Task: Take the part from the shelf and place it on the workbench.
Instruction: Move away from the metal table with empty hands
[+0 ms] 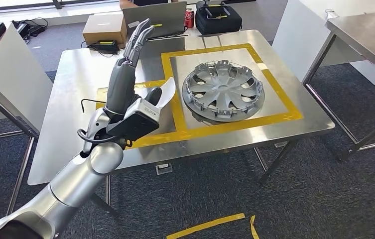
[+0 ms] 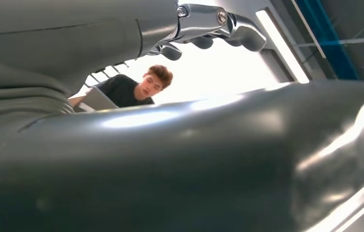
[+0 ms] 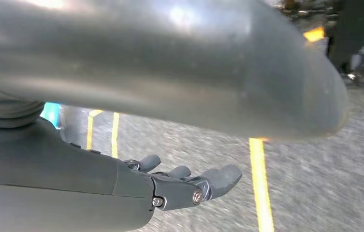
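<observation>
Rising from the lower-left corner of the head view, the robot's silver left arm (image 1: 70, 186) reaches up over the near edge of a steel workbench (image 1: 75, 84). At its end the left hand (image 1: 133, 82) is raised with its fingers (image 1: 138, 37) stretched out straight, pointing toward twelve o'clock, and its dark grey thumb (image 1: 168, 94) spread toward two o'clock; the hand is released and holds nothing. At about three o'clock from the hand, well apart from it, the part lies flat on the workbench: a silver wheel cover (image 1: 223, 89) with curved spokes, resting inside a square outlined in yellow tape (image 1: 275, 87). Along the far edge of the workbench, at twelve o'clock, stand a cardboard box (image 1: 104, 28), an open laptop (image 1: 155, 19), a red drink can (image 1: 189, 18) and a black case (image 1: 218, 19). Grey carpet (image 1: 300, 199) covers the floor, with short strips of yellow tape near the bottom. The left wrist view looks past that hand toward a person (image 2: 131, 89) in a dark shirt. In the right wrist view, the right hand (image 3: 170, 186) hangs over grey carpet crossed by yellow lines, its fingers (image 3: 221, 179) loosely extended and grasping nothing.
</observation>
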Motion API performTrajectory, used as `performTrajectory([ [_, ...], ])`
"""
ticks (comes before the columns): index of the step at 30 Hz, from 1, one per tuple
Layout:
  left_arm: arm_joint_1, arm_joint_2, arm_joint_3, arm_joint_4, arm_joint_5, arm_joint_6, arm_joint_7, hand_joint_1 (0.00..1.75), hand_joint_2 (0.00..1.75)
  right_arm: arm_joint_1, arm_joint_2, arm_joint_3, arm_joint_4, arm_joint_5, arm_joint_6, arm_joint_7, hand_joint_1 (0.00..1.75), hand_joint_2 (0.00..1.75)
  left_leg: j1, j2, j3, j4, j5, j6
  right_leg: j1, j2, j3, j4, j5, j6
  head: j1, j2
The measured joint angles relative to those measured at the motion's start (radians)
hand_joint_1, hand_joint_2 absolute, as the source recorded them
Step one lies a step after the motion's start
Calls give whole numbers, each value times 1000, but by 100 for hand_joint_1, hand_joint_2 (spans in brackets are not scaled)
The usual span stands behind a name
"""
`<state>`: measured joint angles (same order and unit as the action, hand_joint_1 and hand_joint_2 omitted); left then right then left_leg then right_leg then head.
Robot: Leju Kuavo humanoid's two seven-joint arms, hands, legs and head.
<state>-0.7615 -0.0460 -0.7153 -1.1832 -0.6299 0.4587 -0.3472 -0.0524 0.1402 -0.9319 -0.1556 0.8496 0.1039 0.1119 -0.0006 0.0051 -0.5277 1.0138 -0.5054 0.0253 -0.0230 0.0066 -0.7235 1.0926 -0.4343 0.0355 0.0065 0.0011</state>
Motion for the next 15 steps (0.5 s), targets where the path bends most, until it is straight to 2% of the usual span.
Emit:
performTrajectory([
  [1, 5, 1, 0, -2, -3, 0, 0, 0, 0, 1, 0, 0, 0, -1, 1, -3, 0, 0, 0, 1, -14, -1, 14, 3, 1, -1, -15, 57, -55, 5, 2, 0],
  [2, 10, 2, -1, -3, -5, -1, 0, 0, 0, 2, -1, 0, 0, -2, 1, -6, 0, 0, -1, 2, -31, 0, 27, 5, 1, -1, -29, 122, -99, 9, 3, 0],
  [3, 15, 3, -1, -3, -6, -1, 0, 0, 0, 3, -1, 0, 0, -4, 1, -9, 0, 0, -1, 4, -48, 2, 39, 5, 1, -1, -36, 179, -121, 12, 3, 0],
  [4, 21, 5, -2, -3, -7, -1, 0, 0, 0, 4, -2, 0, 0, -6, 1, -12, 0, 0, -1, 5, -65, 5, 50, 4, 1, -1, -30, 210, -119, 14, 3, 0],
  [5, 24, 6, -3, -3, -8, -1, 0, 0, 0, 5, -4, 0, 0, -7, 1, -15, 0, 0, -1, 7, -82, 9, 60, 2, 1, -1, -8, 208, -99, 14, 3, 0],
  [6, 26, 8, -4, -3, -8, -1, 1, 0, 0, 5, -5, 0, 0, -9, 1, -16, 0, 0, -1, 8, -97, 13, 69, -1, 1, -2, 32, 171, -75, 13, 3, 0],
  [7, 27, 8, -4, -3, -8, -1, 1, 0, 0, 5, -6, 0, 0, -9, 1, -18, 0, 0, 0, 8, -110, 19, 77, -4, 1, -3, 84, 107, -68, 10, 3, 0],
  [8, 27, 9, -5, -4, -8, -1, 2, 0, 0, 4, -7, 0, 0, -9, 1, -19, 0, 0, -1, 8, -120, 23, 84, -9, 3, -3, 134, 40, -72, 5, 3, 0],
  [9, 27, 10, -6, -5, -8, 0, 3, 0, 0, 4, -8, 0, 0, -8, 1, -21, 0, 0, -2, 8, -126, 26, 91, -14, 6, -3, 169, -13, -81, -2, 2, 0],
  [10, 27, 10, -8, -6, -8, 0, 4, 0, 0, 4, -8, 0, 0, -6, 2, -22, 0, 0, -3, 9, -129, 27, 98, -21, 9, -3, 188, -45, -92, -10, 2, 0],
  [12, 27, 12, -12, -6, -9, -1, 5, 0, 0, 6, -8, 0, 0, -5, 2, -21, 0, 0, -3, 8, -132, 22, 113, -33, 11, -3, 183, -57, -82, -27, 2, 0],
  [13, 27, 13, -14, -5, -9, -3, 7, 0, 0, 6, -8, 0, 0, -7, 2, -19, 0, 0, -2, 6, -137, 25, 108, -38, 9, -4, 176, -60, -73, -34, 1, 0],
  [14, 25, 14, -16, -4, -10, -5, 9, 0, 0, 6, -8, 0, 0, -10, 2, -17, 0, 0, -1, 4, -146, 41, 86, -44, 6, -6, 166, -63, -60, -41, 0, 0],
  [15, 22, 14, -18, -1, -10, -8, 10, 0, 0, 6, -8, 0, 0, -13, 1, -15, 0, 0, 0, 2, -161, 76, 45, -49, 4, -8, 153, -65, -47, -47, -1, 0],
])
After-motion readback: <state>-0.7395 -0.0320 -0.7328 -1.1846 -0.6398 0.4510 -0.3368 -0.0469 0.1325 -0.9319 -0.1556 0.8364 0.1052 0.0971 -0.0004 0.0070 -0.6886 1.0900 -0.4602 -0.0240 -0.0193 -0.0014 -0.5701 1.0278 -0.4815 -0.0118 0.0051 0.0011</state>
